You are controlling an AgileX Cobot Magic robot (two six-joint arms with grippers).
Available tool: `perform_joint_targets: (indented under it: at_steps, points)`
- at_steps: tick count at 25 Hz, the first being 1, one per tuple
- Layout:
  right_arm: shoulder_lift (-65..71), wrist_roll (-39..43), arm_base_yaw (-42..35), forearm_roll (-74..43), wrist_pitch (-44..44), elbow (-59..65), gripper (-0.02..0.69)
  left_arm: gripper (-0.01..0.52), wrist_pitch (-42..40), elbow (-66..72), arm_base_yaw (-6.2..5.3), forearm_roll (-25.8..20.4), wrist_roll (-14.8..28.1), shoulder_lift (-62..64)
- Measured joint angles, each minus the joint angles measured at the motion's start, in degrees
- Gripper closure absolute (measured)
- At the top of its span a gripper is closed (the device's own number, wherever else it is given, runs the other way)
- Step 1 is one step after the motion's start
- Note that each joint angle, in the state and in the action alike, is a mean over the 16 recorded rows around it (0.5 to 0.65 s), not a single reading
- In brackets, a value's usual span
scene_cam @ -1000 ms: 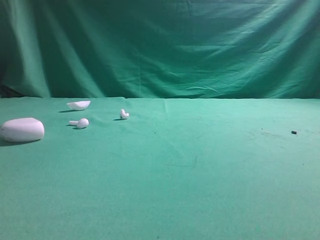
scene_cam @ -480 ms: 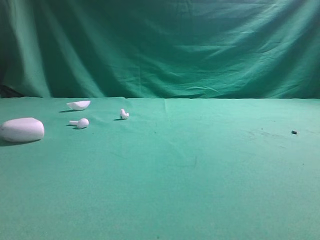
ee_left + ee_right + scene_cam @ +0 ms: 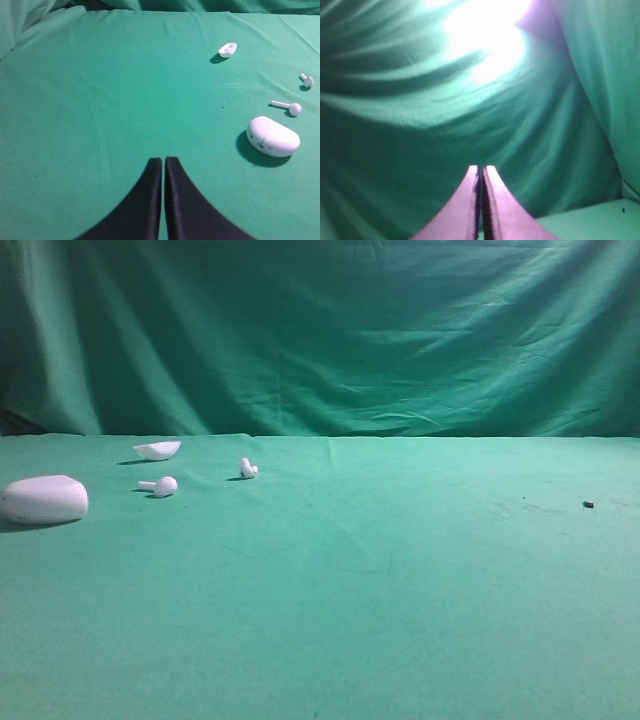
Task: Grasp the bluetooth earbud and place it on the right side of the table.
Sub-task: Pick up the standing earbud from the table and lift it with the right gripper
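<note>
Left end effector point(image 3: 163, 162) and right end effector point(image 3: 481, 171) closed

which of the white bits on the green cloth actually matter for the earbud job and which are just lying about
For the job:
bluetooth earbud
table, right side as the drop spot

Lying about:
ball-headed earbud
oval case
small white shell piece
dark speck

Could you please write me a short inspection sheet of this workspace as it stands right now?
Surface: table covered in creased green cloth.
Job's things: bluetooth earbud lying on the left half, untouched.
Clutter: second earbud, oval case and open lid nearby on the left; small dark speck on the right.
Grippers: left gripper shut, empty, short of the white things; right gripper shut, empty, facing the backdrop.
Cables: nothing seen.
Surroundings: draped green backdrop.
</note>
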Motion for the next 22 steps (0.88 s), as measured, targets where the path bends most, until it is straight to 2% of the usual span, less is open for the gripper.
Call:
perform_joint_targets:
  at_steps: [4,8,16,22]
  points:
    - [6.98,0.65,0.00,1.58,5.32,-7.11,0.665,0.514,0.00,0.00,0.00,0.00,0.00,0.00]
    - [16.59,-0.21,0.00,2.90,15.72,-15.14,0.665,0.514,0.00,0.00,0.00,0.00,0.00,0.00]
    - [40.61,-9.28,1.06,6.95,36.65,-32.36,0.665,0.514,0.00,0.00,0.00,0.00,0.00,0.00]
    - [58.06,-14.82,7.35,6.55,48.33,-46.13,0.665,0.514,0.00,0.00,0.00,0.00,0.00,0.00]
